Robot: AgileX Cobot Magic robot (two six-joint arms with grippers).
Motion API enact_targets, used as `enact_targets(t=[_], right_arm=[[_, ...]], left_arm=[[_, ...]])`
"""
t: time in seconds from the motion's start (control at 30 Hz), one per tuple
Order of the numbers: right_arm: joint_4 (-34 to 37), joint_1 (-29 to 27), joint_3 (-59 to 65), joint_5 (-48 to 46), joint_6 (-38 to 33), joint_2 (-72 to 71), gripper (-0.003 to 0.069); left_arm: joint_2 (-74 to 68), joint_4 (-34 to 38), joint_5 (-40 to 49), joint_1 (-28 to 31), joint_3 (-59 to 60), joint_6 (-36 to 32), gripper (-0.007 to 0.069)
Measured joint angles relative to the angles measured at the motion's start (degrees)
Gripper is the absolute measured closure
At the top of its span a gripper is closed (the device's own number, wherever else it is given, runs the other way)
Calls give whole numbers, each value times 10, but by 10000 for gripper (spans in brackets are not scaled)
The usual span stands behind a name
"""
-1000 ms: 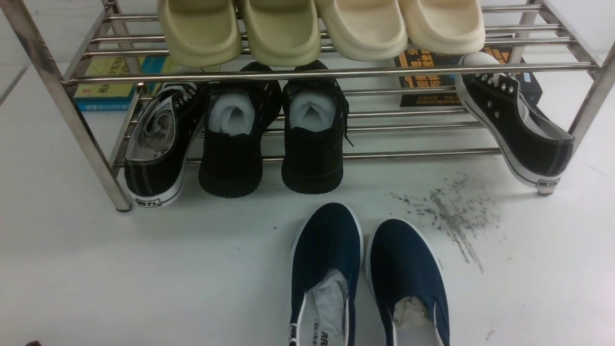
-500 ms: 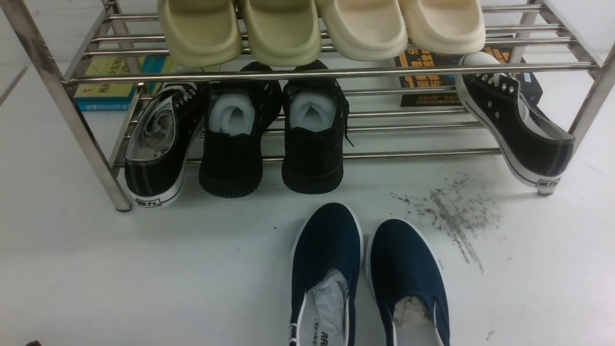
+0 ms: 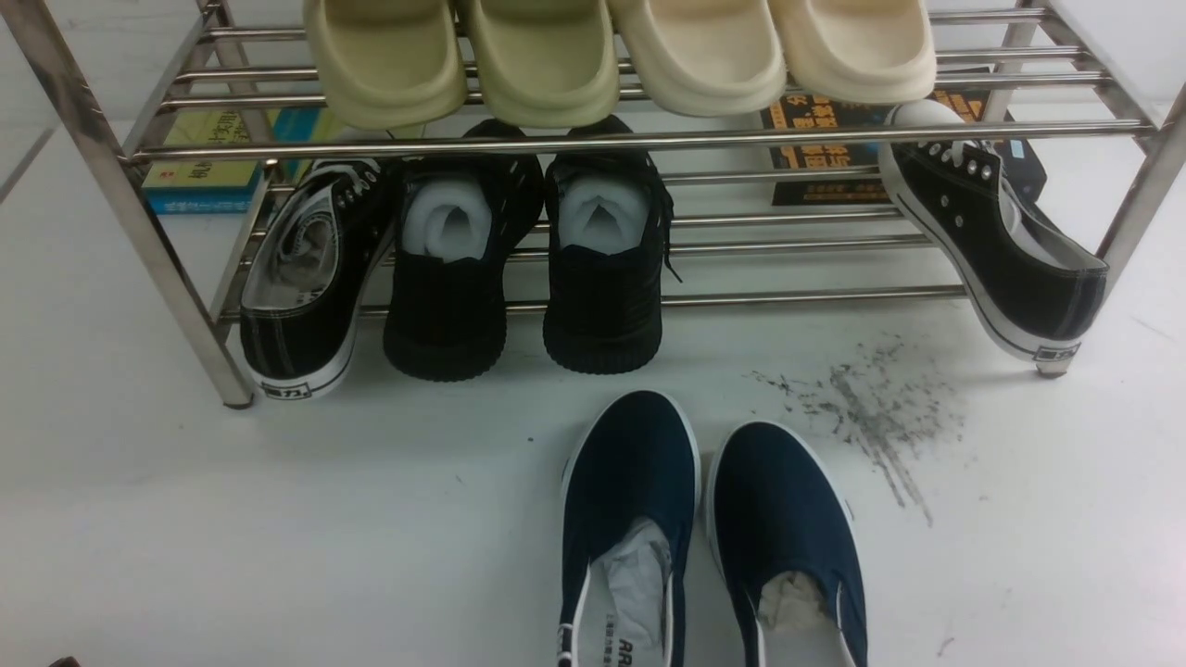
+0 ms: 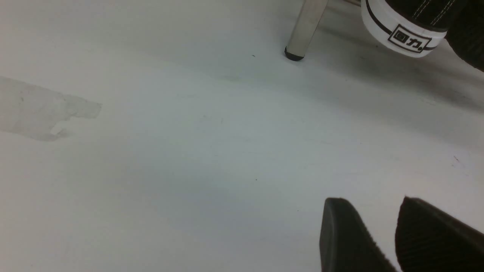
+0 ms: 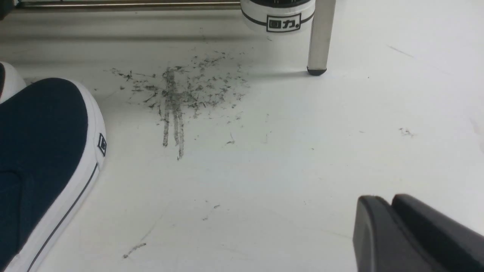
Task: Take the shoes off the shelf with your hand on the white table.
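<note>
The shoes, a navy pair with white sole rims, lie side by side on the white table (image 3: 278, 519) in front of the shelf (image 3: 630, 141): the left one (image 3: 630, 482) and the right one (image 3: 778, 509), both stuffed with paper. The right wrist view catches one toe (image 5: 41, 151). My left gripper (image 4: 372, 200) hovers low over bare table near a shelf leg (image 4: 304, 30), open with nothing between its fingers. My right gripper (image 5: 385, 197) is shut and empty, to the right of the shoes. The hand is out of view.
On the lower tier sit black lace-up sneakers (image 3: 306, 278) (image 3: 1001, 250) and black knit shoes (image 3: 454, 269) (image 3: 602, 269). Cream slippers (image 3: 621, 56) fill the upper tier. Books (image 3: 213, 157) lie behind. Dark scuff streaks (image 3: 871, 417) mark the table right of the shoes.
</note>
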State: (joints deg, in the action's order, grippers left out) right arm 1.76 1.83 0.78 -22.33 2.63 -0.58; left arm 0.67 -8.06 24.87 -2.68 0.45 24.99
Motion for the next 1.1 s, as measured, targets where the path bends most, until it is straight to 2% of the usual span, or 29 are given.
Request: enact_targets(t=[1.1], right_arm=[[1, 0, 0, 0, 0, 0, 549]], left_arm=[[0, 0, 0, 0, 0, 0, 383]])
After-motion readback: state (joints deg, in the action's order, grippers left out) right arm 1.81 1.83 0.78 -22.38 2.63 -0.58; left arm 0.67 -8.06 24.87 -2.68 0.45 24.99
